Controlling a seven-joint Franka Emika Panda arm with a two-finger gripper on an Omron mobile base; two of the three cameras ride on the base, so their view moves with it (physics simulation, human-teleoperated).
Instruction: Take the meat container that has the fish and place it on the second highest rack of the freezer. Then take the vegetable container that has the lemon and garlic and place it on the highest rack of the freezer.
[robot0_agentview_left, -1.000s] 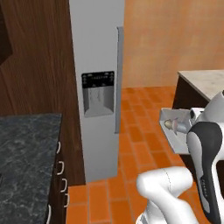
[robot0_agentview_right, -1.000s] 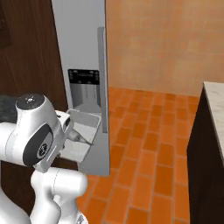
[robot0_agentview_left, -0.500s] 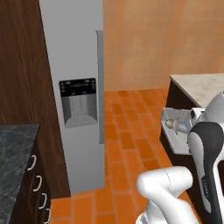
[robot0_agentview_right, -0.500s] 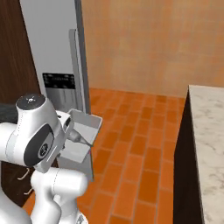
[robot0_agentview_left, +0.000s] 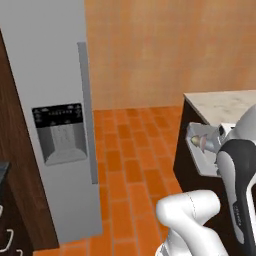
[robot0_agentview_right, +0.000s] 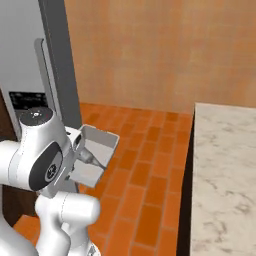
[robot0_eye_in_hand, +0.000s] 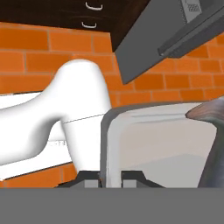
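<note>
Left base view: grey fridge-freezer (robot0_agentview_left: 52, 115) fills the left half, doors closed, long vertical handle (robot0_agentview_left: 86, 112) near its right edge, dispenser panel (robot0_agentview_left: 59, 132) mid-left. Open orange brick floor (robot0_agentview_left: 132, 160) runs through the centre between freezer and the marble counter (robot0_agentview_left: 220, 105) at right. Meat container (robot0_agentview_left: 204, 150) sits at centre right, held up off the floor just beside the counter's dark side, the fish (robot0_agentview_left: 202, 141) showing at its upper rim. Right base view: container (robot0_agentview_right: 95, 155) at centre left, tilted, just right of the arm's grey joint, the freezer's dark edge (robot0_agentview_right: 60, 65) behind it; floor (robot0_agentview_right: 145, 185) free at centre, counter (robot0_agentview_right: 222, 175) along the right edge. Hand view: gripper (robot0_eye_in_hand: 111, 178) at bottom centre, clenched on the container's left wall (robot0_eye_in_hand: 109, 144), one finger (robot0_eye_in_hand: 89, 178) each side of the rim; fish tail (robot0_eye_in_hand: 210, 131) at the right edge; fridge door with its handle upper right, drawer fronts (robot0_eye_in_hand: 65, 13) top left.
</note>
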